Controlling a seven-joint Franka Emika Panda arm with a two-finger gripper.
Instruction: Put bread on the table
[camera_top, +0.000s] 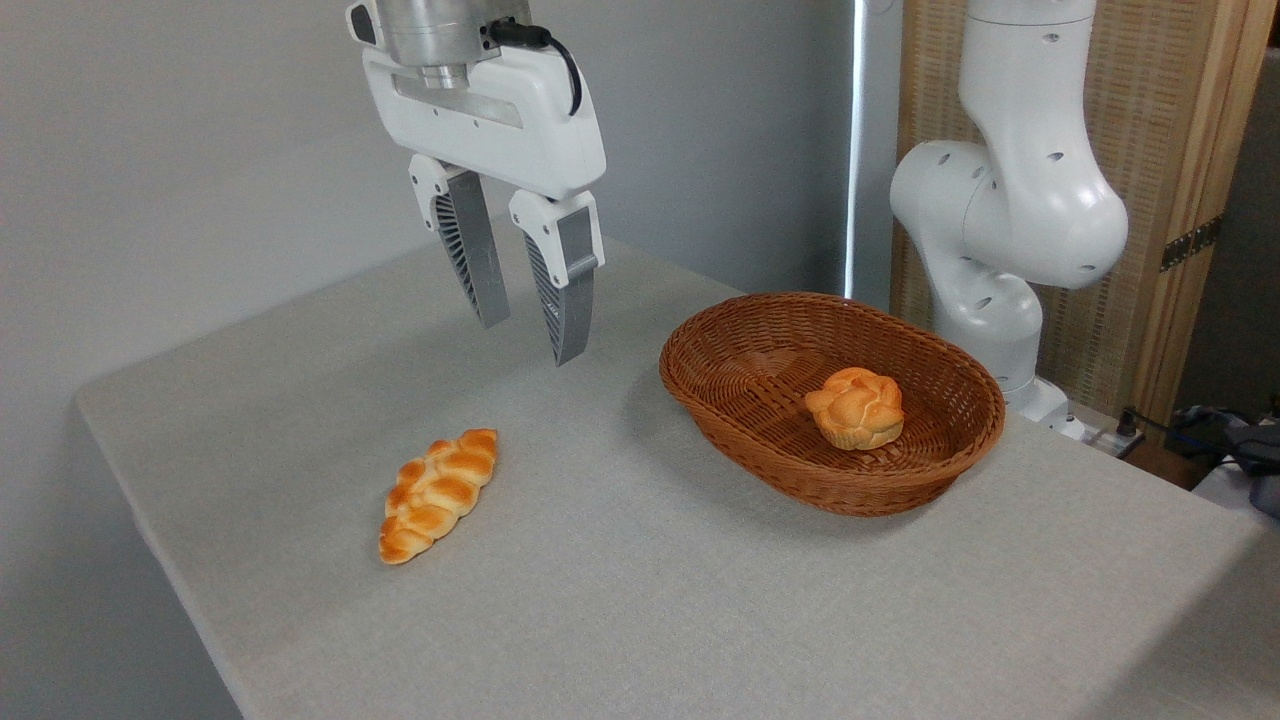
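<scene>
The bread (856, 406), a small round knotted bun with a golden-orange top, lies inside the brown wicker basket (740, 420) at the right of the grey cloth table (620, 590). My gripper (533, 343) hangs open in the air above the table, to the left of the basket and well apart from the bun. Nothing is between its fingers (570, 300).
A long braided orange loaf (438, 495) lies on the cloth at the left, below and in front of the gripper. The arm's white base (1000, 220) stands behind the basket. The table's left edge is well apart from the loaf.
</scene>
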